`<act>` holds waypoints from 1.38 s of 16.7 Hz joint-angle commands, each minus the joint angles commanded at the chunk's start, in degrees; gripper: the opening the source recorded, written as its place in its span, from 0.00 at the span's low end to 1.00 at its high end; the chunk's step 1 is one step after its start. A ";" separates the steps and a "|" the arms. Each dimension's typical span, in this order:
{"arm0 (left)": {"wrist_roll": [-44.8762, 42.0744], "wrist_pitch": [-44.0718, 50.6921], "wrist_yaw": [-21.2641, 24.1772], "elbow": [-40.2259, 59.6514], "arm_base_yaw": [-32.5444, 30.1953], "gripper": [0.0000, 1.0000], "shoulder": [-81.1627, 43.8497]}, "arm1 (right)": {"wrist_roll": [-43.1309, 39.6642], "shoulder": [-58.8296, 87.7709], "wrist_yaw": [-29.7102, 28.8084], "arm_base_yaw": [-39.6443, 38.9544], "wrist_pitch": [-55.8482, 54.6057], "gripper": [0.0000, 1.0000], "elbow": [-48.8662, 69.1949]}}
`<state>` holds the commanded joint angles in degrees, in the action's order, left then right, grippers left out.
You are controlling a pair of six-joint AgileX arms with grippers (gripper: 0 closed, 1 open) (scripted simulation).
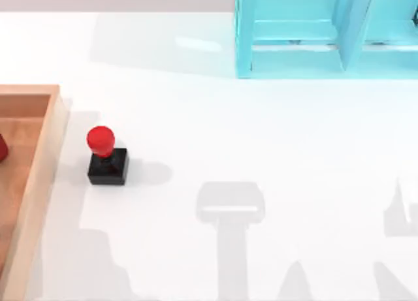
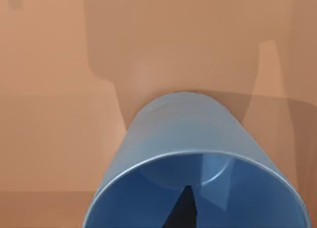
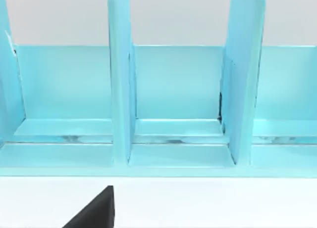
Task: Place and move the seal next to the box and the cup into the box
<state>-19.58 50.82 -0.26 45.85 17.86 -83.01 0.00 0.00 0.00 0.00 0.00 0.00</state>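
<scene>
On a white table (image 1: 261, 131), the seal (image 1: 106, 157) stood upright just beside the right wall of the wooden box (image 1: 39, 177) at the left edge. In the left wrist view, the blue cup (image 2: 193, 144) lay close to the camera over the box's brown floor, a dark fingertip (image 2: 182, 208) inside its mouth; whether that hand was clamped could not be told. A turquoise shelf unit (image 1: 313, 33) stood at the far right.

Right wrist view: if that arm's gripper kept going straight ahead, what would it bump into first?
Probably the turquoise shelf, likely near its middle compartment; before it lies only bare white table. How far off it stands is unclear.
</scene>
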 joint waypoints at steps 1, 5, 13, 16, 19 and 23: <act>0.00 0.00 0.00 0.00 0.00 0.90 0.00 | 0.00 0.00 0.00 0.00 0.00 1.00 0.00; 0.00 0.00 0.00 0.00 0.00 1.00 0.00 | 0.00 0.00 0.00 0.00 0.00 1.00 0.00; -0.03 0.87 0.08 0.80 -0.11 1.00 0.28 | 0.00 0.00 0.00 0.00 0.00 1.00 0.00; -0.12 6.11 0.27 5.05 -0.21 1.00 1.46 | 0.00 0.00 0.00 0.00 0.00 1.00 0.00; -0.03 13.74 0.23 10.85 -0.16 1.00 2.86 | 0.00 0.00 0.00 0.00 0.00 1.00 0.00; 0.30 22.08 0.05 17.69 -0.28 1.00 4.29 | 0.00 0.00 0.00 0.00 0.00 1.00 0.00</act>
<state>-19.28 72.89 -0.21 63.55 17.58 -78.71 0.00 0.00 0.00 0.00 0.00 0.00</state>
